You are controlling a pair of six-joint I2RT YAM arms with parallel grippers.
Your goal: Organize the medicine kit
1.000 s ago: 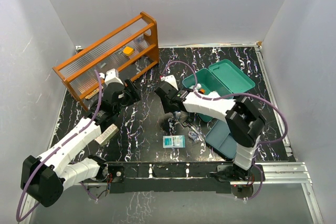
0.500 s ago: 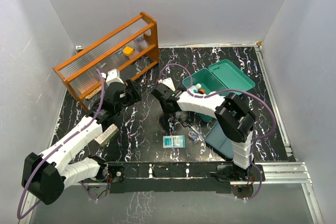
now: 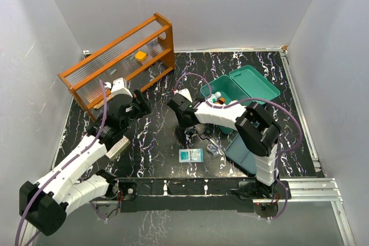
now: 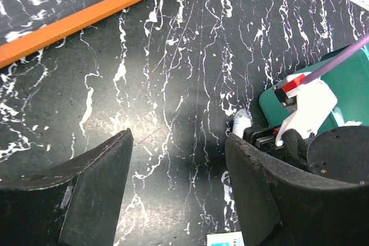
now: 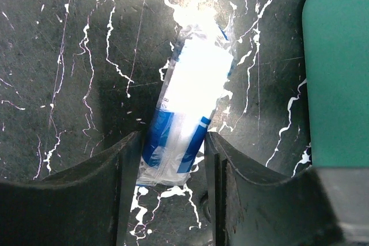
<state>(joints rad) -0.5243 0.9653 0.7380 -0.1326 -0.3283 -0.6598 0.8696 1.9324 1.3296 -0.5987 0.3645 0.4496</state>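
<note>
Teal medicine kit (image 3: 256,84): 1 | orange rack (image 3: 118,60): 1 | blue-white packet (image 5: 184,113): 1

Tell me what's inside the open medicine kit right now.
The medicine kit holds a small white item and an orange one near its left wall; the right arm covers its near part.

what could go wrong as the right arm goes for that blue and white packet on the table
1. The packet lies flat and skewed between the right jaws. Its glossy wrapper may slip out or get pinched at only one edge.
2. The medicine kit sits close beside one jaw, so a sideways correction could bump it.
</note>
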